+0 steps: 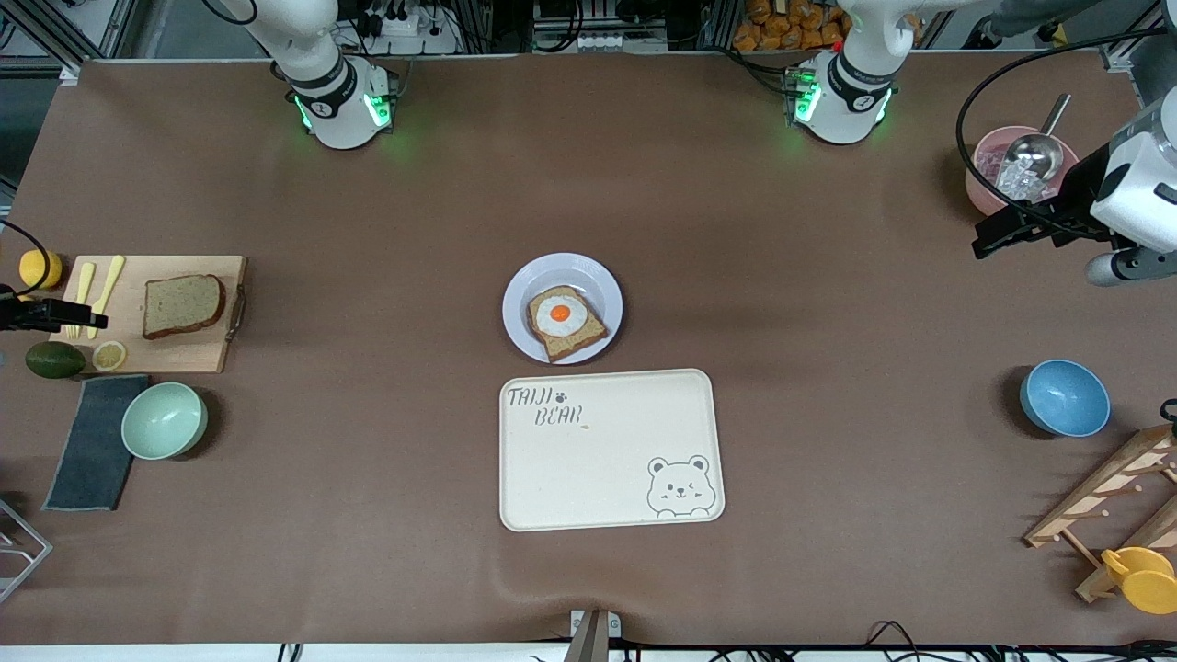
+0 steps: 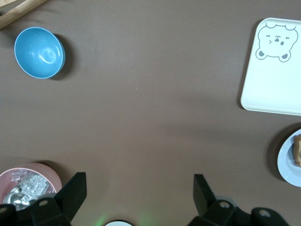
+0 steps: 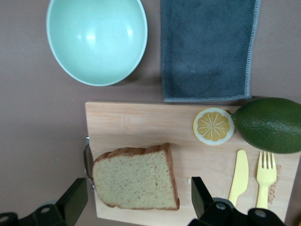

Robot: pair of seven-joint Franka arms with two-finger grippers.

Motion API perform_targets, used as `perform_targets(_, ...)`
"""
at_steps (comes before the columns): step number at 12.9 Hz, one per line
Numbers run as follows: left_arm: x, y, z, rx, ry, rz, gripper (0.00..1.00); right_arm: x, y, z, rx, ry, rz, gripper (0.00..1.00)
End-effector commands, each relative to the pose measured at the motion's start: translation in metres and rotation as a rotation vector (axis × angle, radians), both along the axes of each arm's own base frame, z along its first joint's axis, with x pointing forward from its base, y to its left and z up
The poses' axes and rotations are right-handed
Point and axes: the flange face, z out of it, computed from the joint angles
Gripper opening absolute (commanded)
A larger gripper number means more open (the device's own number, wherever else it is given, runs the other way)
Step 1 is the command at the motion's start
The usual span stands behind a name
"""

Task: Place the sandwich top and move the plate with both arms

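Sandwich top (image 3: 135, 177) beside lemon slice (image 3: 213, 125)

- My two black two-finger grippers, on white arms with black bands and green-lit bases: left gripper (image 1: 988, 246), right gripper (image 1: 87, 321).
- Plain brown wholemeal bread slice (image 1: 182, 304), darker crust, on a pale wooden cutting board (image 1: 198, 353).
- Round white plate (image 1: 601, 281) holding a brown bread slice topped with a white-and-orange fried egg (image 1: 562, 320).
- Rectangular cream tray (image 1: 607, 460), grey bear drawing and lettering.
- Mint bowl (image 1: 164, 420); blue bowl (image 1: 1065, 397); pink bowl (image 1: 987, 176).
- Dark grey-blue cloth (image 1: 92, 443).
- Green avocado (image 1: 54, 359), yellow lemon slice (image 1: 109, 355), pale yellow fork (image 3: 266, 179) and knife (image 3: 239, 177).
- Brown tabletop (image 1: 828, 368).
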Motion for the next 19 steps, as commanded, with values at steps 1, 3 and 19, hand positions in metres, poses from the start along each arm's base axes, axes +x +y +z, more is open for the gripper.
perform_targets(1,-0.006,0.001,-0.001,-0.014,0.010,-0.013,1.00,0.003,-0.009,-0.025,0.031,-0.041,0.056,0.90)
perform_targets(3,-0.003,0.001,-0.003,-0.016,0.002,-0.013,1.00,0.003,-0.010,-0.043,0.040,-0.045,0.113,0.90)
perform_targets(19,0.019,-0.014,-0.022,-0.014,-0.037,-0.040,1.00,-0.035,-0.027,-0.108,0.122,-0.026,0.276,0.68)
